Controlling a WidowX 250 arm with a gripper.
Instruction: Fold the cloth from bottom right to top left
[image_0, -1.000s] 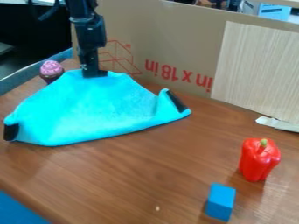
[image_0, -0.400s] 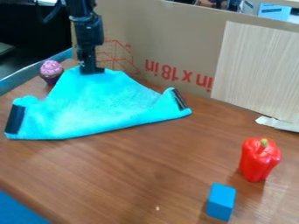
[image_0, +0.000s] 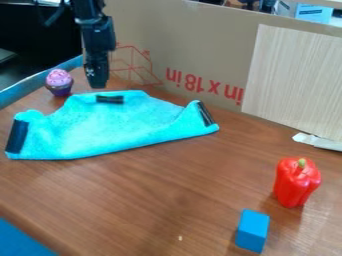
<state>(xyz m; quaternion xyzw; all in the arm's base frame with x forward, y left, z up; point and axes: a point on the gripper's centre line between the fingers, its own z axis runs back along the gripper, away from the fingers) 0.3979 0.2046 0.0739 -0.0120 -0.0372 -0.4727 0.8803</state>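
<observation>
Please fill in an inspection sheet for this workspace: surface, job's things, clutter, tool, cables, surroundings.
Surface: brown wood-look table, small pale speck near the front.
Job's things: turquoise cloth, rumpled and folded over, dark strips at its left end, right end and top edge.
Clutter: toy cupcake behind the cloth, at left; red pepper and blue block at right front; white scrap at right.
Tool: hangs by the cloth's top edge, no cloth in its grip.
Cables: a black one loops beside the arm.
Surroundings: cardboard behind, with a pale wood-grain panel against it.
</observation>
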